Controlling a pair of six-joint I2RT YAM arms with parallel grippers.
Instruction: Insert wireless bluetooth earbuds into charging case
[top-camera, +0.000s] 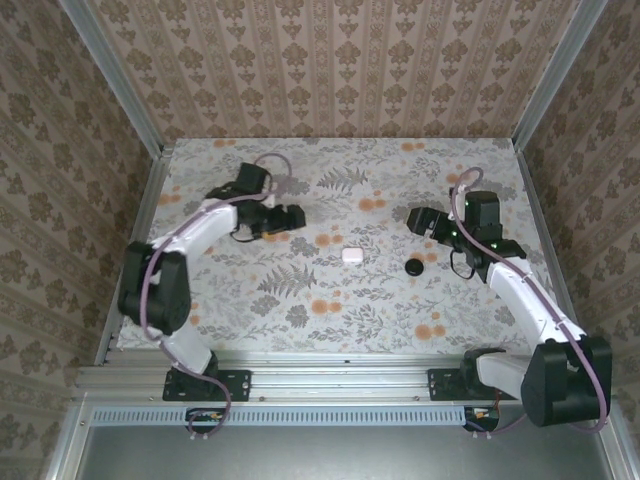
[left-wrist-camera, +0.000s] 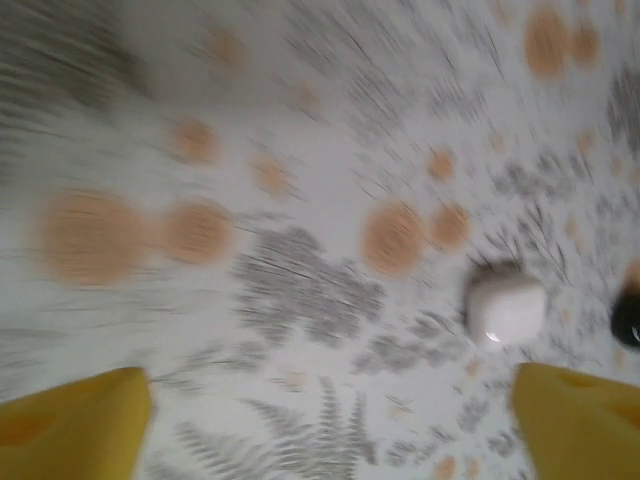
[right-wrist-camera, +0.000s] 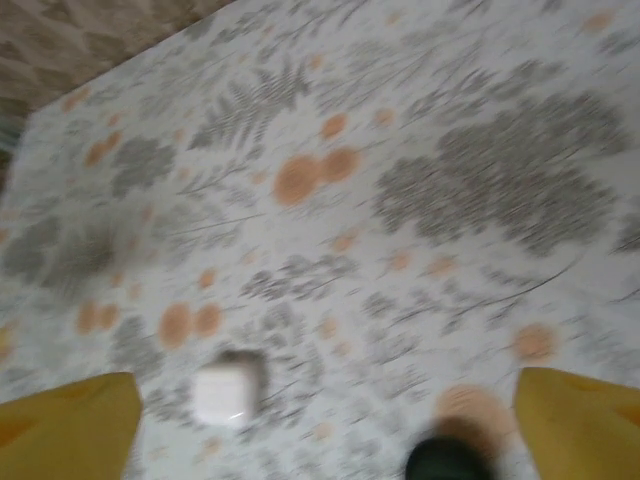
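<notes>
The white charging case (top-camera: 352, 255) lies closed on the floral table between the two arms. A small black earbud piece (top-camera: 415, 267) rests just right of it. My left gripper (top-camera: 292, 217) hovers up and left of the case, open and empty. In the left wrist view the case (left-wrist-camera: 505, 308) sits ahead to the right, between the spread yellow fingers (left-wrist-camera: 70, 425), with the black piece (left-wrist-camera: 628, 318) at the right edge. My right gripper (top-camera: 415, 218) is open above the earbud. Its wrist view is blurred and shows the case (right-wrist-camera: 225, 392) at lower left and the earbud (right-wrist-camera: 447, 462) at the bottom.
The floral tabletop (top-camera: 340, 310) is enclosed by patterned walls at the back and both sides, with metal posts (top-camera: 115, 80) at the corners. An aluminium rail (top-camera: 340, 370) carrying the arm bases runs along the near edge.
</notes>
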